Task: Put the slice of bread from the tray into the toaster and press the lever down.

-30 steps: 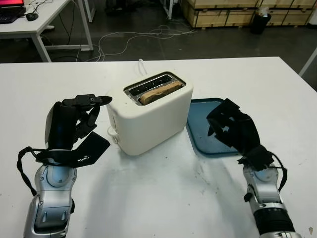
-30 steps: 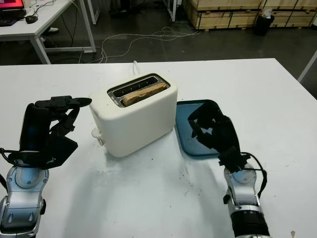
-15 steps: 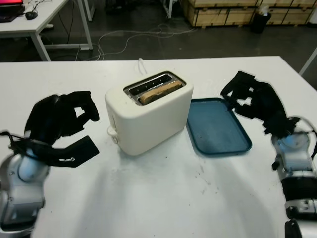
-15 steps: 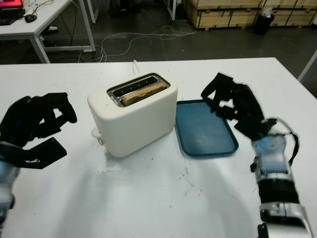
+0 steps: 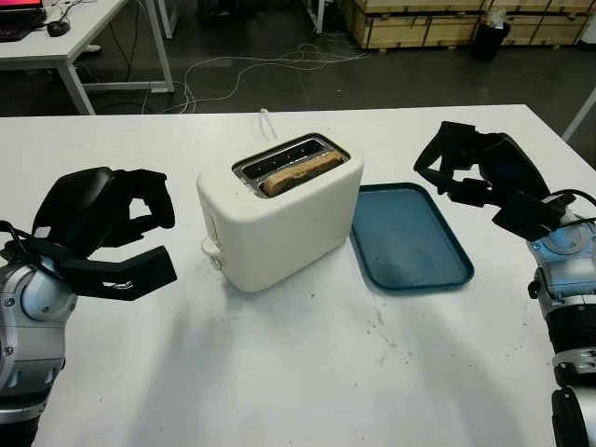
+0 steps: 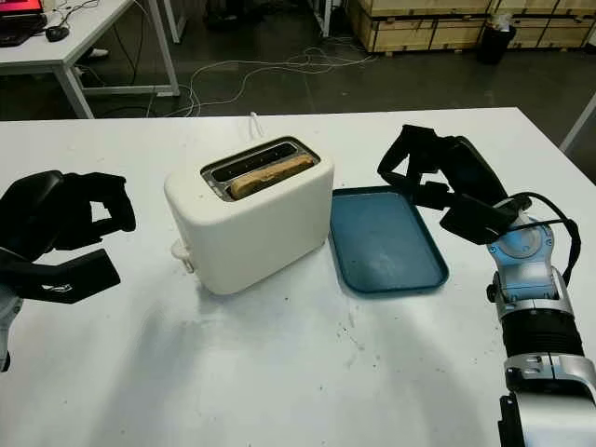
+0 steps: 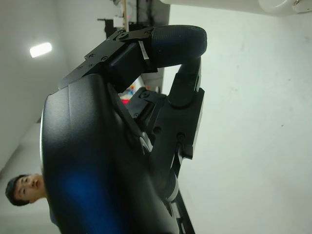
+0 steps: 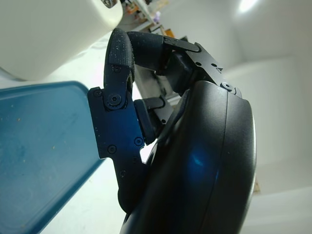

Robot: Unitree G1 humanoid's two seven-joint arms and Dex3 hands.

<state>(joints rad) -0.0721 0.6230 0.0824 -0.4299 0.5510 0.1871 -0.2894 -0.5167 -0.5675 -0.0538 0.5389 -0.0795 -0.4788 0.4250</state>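
Dark floor (image 5: 391,74) with loose cables (image 5: 270,67), wooden crates (image 5: 419,23) behind.

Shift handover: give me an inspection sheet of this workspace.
Surface: white table, dark specks near the front.
Job's things: slice of bread sits in a slot of the toaster; blue tray holds nothing.
Clutter: nothing seen.
Grippers: left robot hand curled, left of the toaster; right robot hand curled, at the tray's far right corner; neither holds anything.
Cables: toaster's white cord; cables on the floor.
Surroundings: another table, wooden crates.
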